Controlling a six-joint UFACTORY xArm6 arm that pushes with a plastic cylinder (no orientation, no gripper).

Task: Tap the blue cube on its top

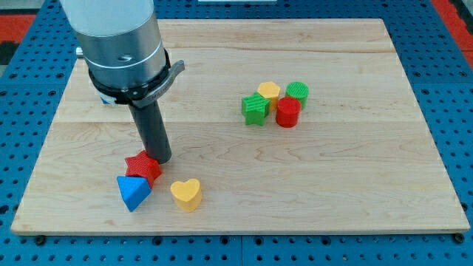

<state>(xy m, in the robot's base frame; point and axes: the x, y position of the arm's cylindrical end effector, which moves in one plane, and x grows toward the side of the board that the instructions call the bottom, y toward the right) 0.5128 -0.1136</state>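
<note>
My tip (162, 157), a bare rod holding nothing, seems to touch the red star (143, 167) near the table's bottom-left corner. The blue triangle (133, 192) sits just below; pushing on could shove both blocks together.

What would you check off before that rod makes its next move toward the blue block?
1. Blue block in view: ok, near the view's bottom left.
2. My tip located: ok, beside the red star, above the blue block in the view.
3. Tip touching blue block: not ok, apart.
4. Red star touching the blue block: ok, touching.
5. Yellow heart apart from blue: ok.
6. Far cluster, including the green star, out of the way: ok.
</note>
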